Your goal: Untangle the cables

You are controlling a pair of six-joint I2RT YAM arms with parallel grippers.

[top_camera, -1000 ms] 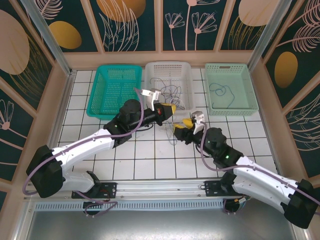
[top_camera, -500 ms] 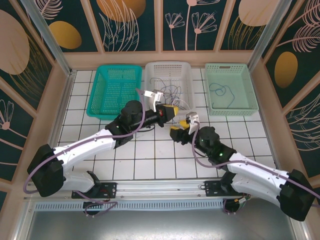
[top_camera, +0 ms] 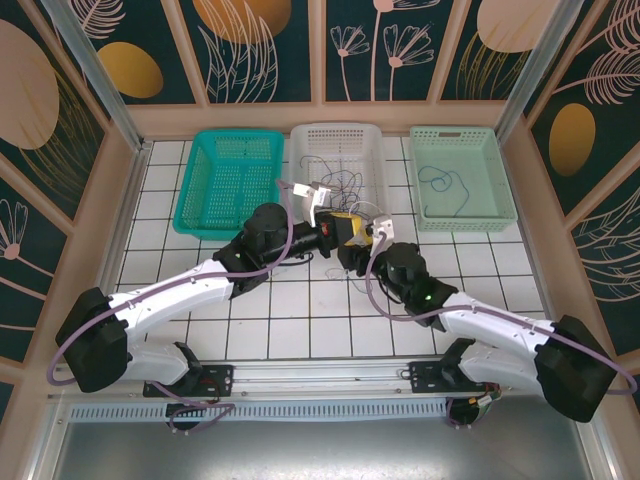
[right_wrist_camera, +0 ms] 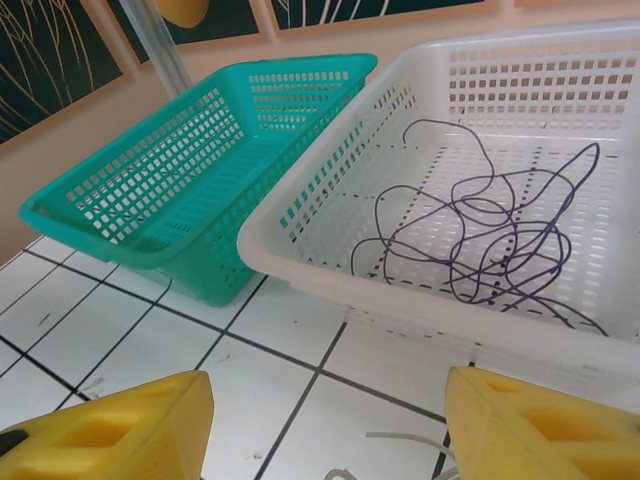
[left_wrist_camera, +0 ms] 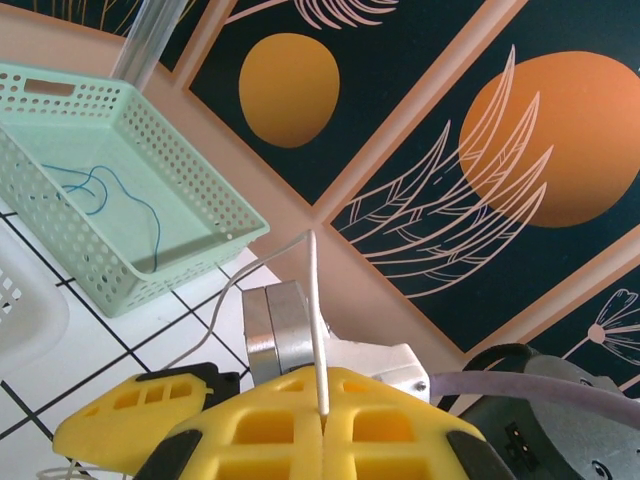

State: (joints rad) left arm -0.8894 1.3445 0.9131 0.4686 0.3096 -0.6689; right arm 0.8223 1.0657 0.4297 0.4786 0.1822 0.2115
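Left gripper (left_wrist_camera: 322, 414) clamped on a thin white wire (left_wrist_camera: 314, 310), right gripper (right_wrist_camera: 325, 425) spread wide, wiry purple loops (right_wrist_camera: 495, 250) tangled in the white lattice basket (right_wrist_camera: 330, 195), blue wire (left_wrist_camera: 100, 188) curled in the mint perforated basket (left_wrist_camera: 190, 228).

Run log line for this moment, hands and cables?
left hand: shut on white cable | right hand: open, next to left hand | purple cable: in white basket
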